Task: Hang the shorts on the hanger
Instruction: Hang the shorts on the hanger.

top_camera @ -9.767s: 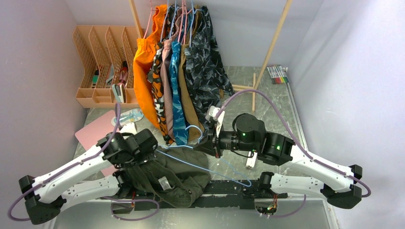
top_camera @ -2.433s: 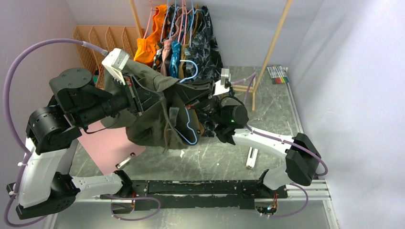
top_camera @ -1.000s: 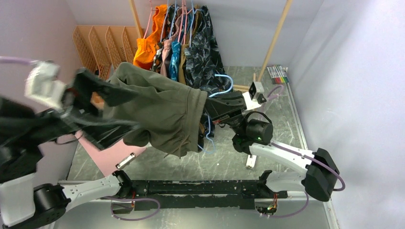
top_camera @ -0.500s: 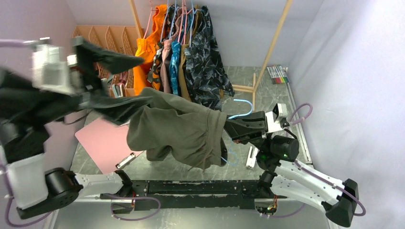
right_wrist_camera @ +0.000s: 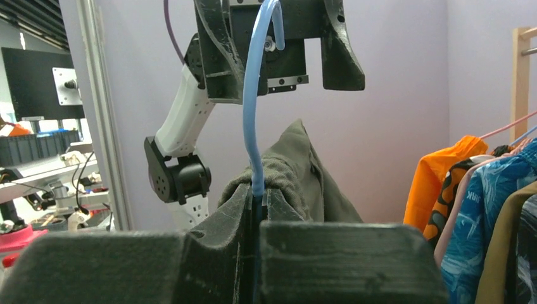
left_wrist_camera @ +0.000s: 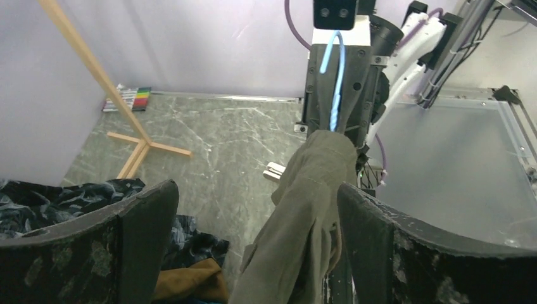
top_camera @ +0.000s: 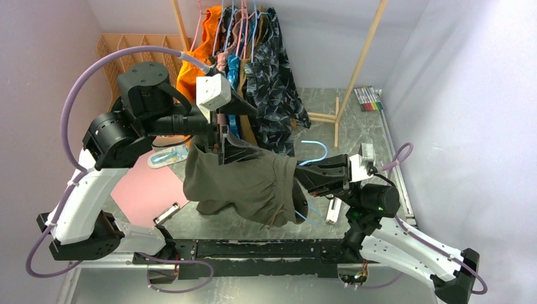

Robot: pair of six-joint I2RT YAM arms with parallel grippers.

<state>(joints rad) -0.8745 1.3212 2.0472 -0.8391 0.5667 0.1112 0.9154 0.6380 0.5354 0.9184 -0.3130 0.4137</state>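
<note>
The olive-green shorts [top_camera: 244,183] hang draped over the light-blue hanger [top_camera: 315,149], clear of the table. My right gripper [top_camera: 297,178] is shut on the hanger's wire just below the hook. In the right wrist view the hanger [right_wrist_camera: 252,95] rises from the gripper [right_wrist_camera: 256,190], with the shorts [right_wrist_camera: 297,164] bunched behind. My left gripper [top_camera: 253,133] hovers at the shorts' top edge, open. In the left wrist view the shorts [left_wrist_camera: 310,209] pass between its wide-apart fingers [left_wrist_camera: 405,247] without being pinched. Most of the hanger's frame is hidden by fabric.
A wooden rack [top_camera: 362,57] at the back holds several garments [top_camera: 269,69] on hangers. An orange file organizer [top_camera: 117,47] stands back left, a pink mat [top_camera: 142,190] lies below it, and markers [top_camera: 367,98] lie back right. A small white object [top_camera: 332,212] lies by the right arm.
My left arm has risen from low by the shorts, its gripper staying open. The right gripper has carried the hanger and shorts higher.
</note>
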